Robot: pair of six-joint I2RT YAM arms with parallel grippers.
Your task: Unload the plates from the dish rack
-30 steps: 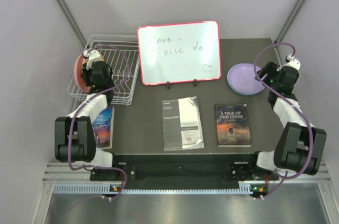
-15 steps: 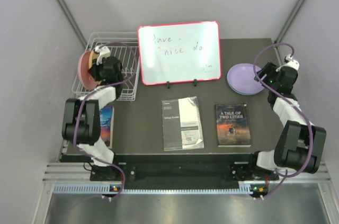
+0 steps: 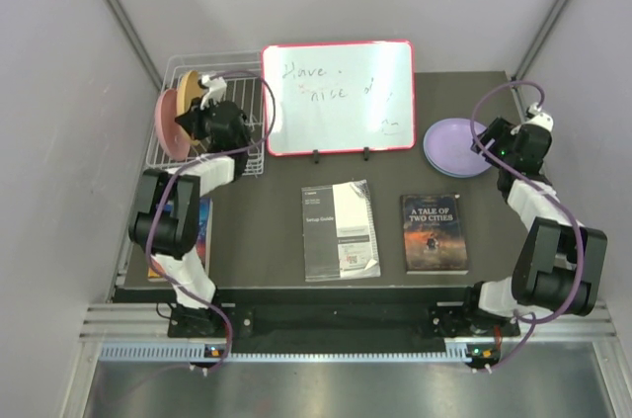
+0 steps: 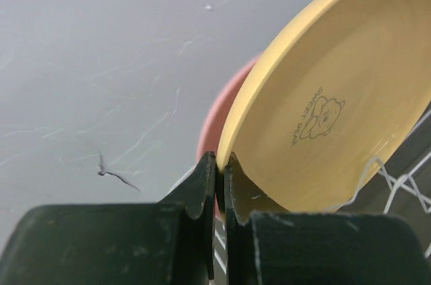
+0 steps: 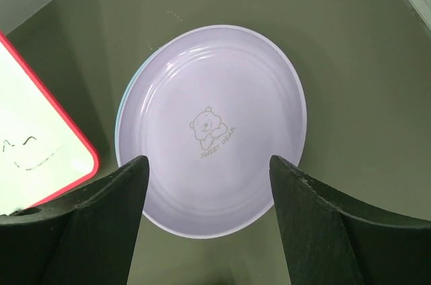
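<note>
- While my left gripper (image 4: 217, 164) is pinching the rim of the tan-orange plate (image 4: 337, 96), its fingers are pressing almost together with only that thin edge between them.
- That plate is standing on edge in the dish rack (image 3: 247, 163), its disc spreading up and away from my fingertips. The lift is therefore depending on a pull along the plate's own plane, clear of the wires below it.
- Just behind it, on the far side of my fingers, the pink plate (image 4: 219, 120) is leaning; my left arm is by far the nearer one.
- My right gripper (image 5: 207, 164) is hovering with fingers spread wide and holding nothing, directly above the lavender plate (image 5: 222, 96), which is lying flat on the table (image 5: 350, 62).
- The right wrist view is showing a bluish sliver under the lavender rim, probably the blue plate (image 5: 119, 130). The top view is hardly revealing that, though it alone is showing the rack and both arms together.
</note>
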